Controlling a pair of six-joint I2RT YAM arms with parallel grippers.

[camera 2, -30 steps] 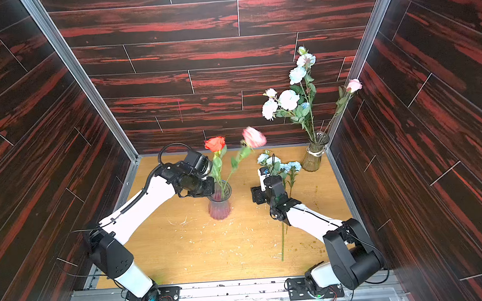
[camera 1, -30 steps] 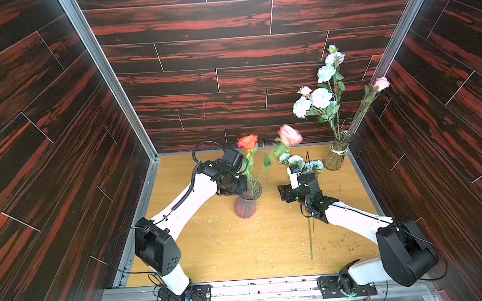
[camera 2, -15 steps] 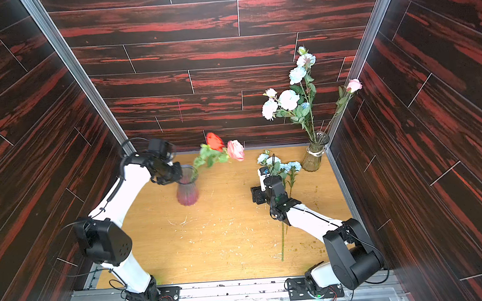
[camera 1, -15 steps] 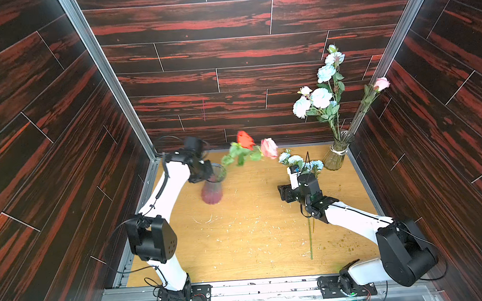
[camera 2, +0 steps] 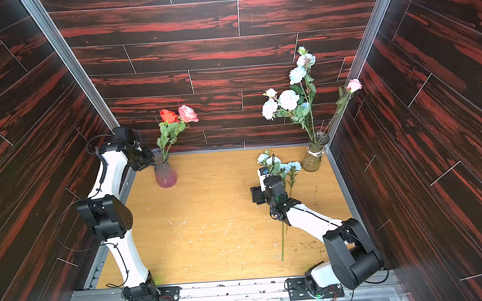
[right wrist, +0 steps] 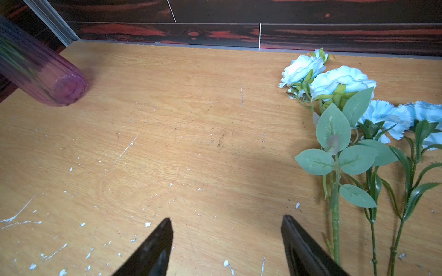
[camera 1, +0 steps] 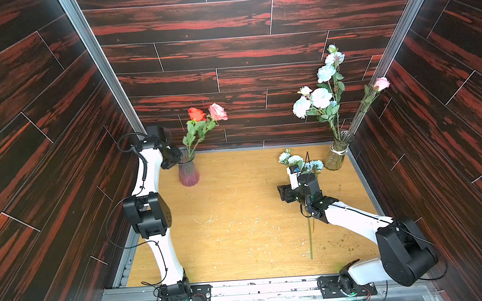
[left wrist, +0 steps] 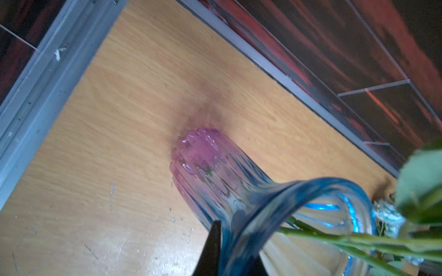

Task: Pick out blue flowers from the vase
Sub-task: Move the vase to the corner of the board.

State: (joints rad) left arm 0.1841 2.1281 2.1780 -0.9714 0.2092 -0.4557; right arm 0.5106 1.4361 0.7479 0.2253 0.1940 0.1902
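Right gripper (right wrist: 226, 218) hovers low over the wooden table (camera 1: 238, 214), jaws spread wide with nothing between them. The loose blue flowers (right wrist: 334, 81) lie flat on the table just to its right. Their pale blooms point toward the far wall, and their thin green stems run back toward the near edge, passing close beside the gripper's right finger without touching it. In both top views the arm hides the middle of these stems.

Left gripper (camera 1: 174, 158), at the far left of the table, is clamped narrowly on the flared rim of the ribbed pink vase (camera 1: 189, 174). The left wrist view shows one dark finger (left wrist: 215, 229) pressed against the outside of the rim. The vase stands with its base on the table and holds a red rose (camera 1: 196, 113) and a pink rose (camera 1: 218, 111). Their stems lean toward the right.

A clear vase (camera 1: 336, 156) stands in the far right corner, well apart from both grippers. It holds a tall blue spray (camera 1: 319, 97) and a cream-pink rose (camera 1: 381, 83) that leans toward the right wall.
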